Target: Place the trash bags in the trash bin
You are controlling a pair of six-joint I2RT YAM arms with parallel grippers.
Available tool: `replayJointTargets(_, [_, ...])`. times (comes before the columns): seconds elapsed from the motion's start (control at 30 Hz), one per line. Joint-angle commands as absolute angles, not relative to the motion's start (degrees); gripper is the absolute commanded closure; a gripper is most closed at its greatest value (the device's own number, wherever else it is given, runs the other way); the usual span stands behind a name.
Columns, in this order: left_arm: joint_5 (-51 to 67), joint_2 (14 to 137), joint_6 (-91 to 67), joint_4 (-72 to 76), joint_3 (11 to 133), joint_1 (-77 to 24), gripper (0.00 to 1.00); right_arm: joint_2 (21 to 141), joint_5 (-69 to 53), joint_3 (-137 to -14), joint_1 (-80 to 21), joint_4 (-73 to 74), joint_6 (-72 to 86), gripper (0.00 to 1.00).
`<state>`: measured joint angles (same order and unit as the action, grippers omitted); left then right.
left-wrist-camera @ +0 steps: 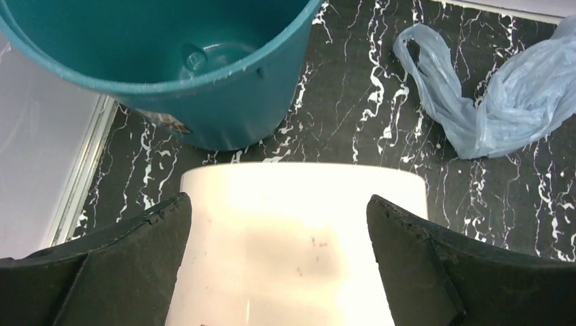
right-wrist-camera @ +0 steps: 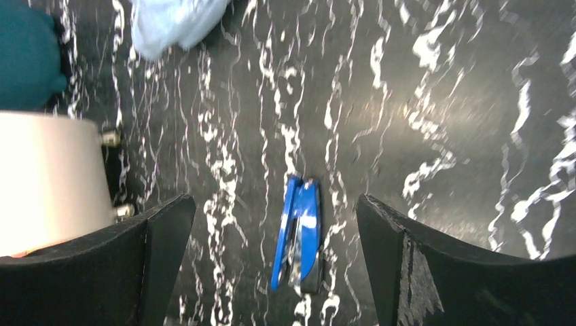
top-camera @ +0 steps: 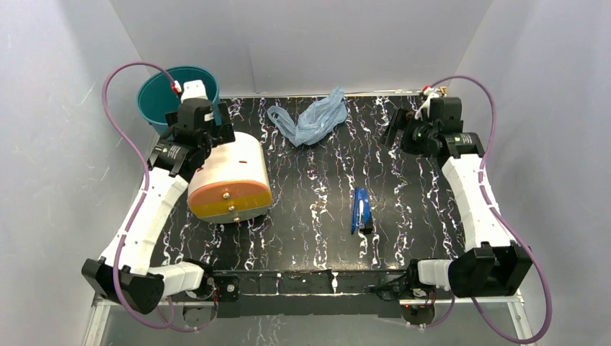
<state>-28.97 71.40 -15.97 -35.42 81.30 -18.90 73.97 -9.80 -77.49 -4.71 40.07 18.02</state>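
The light-blue trash bag (top-camera: 313, 119) lies crumpled on the black marbled table at the far middle. It also shows in the left wrist view (left-wrist-camera: 516, 102) and at the top edge of the right wrist view (right-wrist-camera: 173, 20). The teal trash bin (top-camera: 155, 108) stands upright at the far left corner, and its inside looks empty (left-wrist-camera: 224, 115). My left gripper (top-camera: 220, 130) is open just right of the bin, over the cream chest of drawers. My right gripper (top-camera: 395, 126) is open and empty at the far right, right of the bag (right-wrist-camera: 275, 210).
A cream chest of drawers with an orange top drawer stands upright at the left, between the bin and the table's middle (left-wrist-camera: 299, 238). A blue stapler (top-camera: 361, 210) lies right of centre, below my right gripper (right-wrist-camera: 299, 234). Grey walls surround the table.
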Motion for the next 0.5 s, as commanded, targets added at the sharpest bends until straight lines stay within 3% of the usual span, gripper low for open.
replayJointTargets(0.0, [-24.9, 65.1, -15.4, -31.3, 76.9, -17.3, 0.02, 68.4, -18.8, -70.4, -4.2, 36.3, 19.1, 0.01])
replayJointTargets(0.13, [-18.0, 60.1, -15.1, -29.6, 73.1, -16.3, 0.02, 65.3, -23.1, -64.1, -4.9, 36.4, 18.4, 0.01])
replayJointTargets(0.33, [3.4, 59.5, -17.0, -25.1, 71.1, -16.0, 0.02, 62.6, -27.9, -57.0, -6.9, 35.1, 18.7, 0.01])
replayJointTargets(0.47, [1.0, 63.1, -15.3, -23.4, 72.7, -27.9, 0.02, 61.9, -28.1, -54.3, -8.5, 34.1, 19.9, 0.01])
